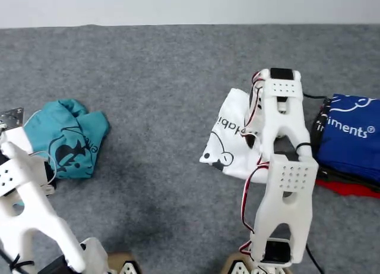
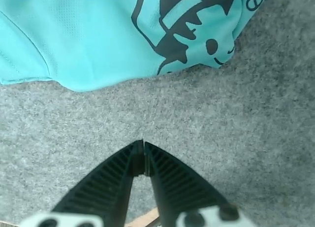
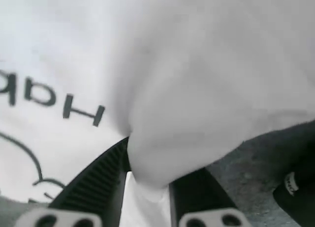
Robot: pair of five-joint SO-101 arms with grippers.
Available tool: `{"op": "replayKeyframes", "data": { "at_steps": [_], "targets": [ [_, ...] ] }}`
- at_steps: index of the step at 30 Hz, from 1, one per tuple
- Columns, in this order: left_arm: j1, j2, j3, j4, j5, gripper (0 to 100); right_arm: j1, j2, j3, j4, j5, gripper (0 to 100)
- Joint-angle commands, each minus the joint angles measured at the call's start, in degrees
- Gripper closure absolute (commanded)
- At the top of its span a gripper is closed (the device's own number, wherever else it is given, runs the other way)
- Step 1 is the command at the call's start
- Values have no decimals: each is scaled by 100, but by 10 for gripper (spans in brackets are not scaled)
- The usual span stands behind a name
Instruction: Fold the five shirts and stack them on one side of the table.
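On grey table (image 1: 166, 107), right end effector (image 3: 150, 175) grasps white shirt (image 1: 228, 137); left end effector (image 2: 143, 147) clenched, empty

Rough grey felt table cover (image 1: 160, 78), smooth fine-mesh teal shirt (image 2: 74, 35), soft matt white shirt (image 3: 197, 64), ribbed black plastic fingers (image 2: 172, 178)

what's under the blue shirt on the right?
Beneath the blue shirt, a black layer and a red shirt's edge poke out. The blue shirt covers the rest, so how many lie there is hidden.
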Motion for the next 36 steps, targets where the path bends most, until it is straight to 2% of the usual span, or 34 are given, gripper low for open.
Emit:
{"op": "replayKeyframes", "data": {
  "at_steps": [1, 6, 13, 24, 36],
  "targets": [
    [26, -211, -189, 149, -35, 994, 119, -989, -193, 268, 404, 988],
    [0, -211, -189, 185, -35, 994, 356, -1877, -185, 277, 615, 989],
    [0, -211, -198, 185, -35, 994, 989, -2826, -185, 286, 1301, 989],
    [18, -211, -171, 158, -35, 994, 2149, -3169, -211, 268, 2110, 989],
    [26, -211, -163, 149, -35, 994, 2853, -3468, -211, 75, 2760, 989]
  ]
}}
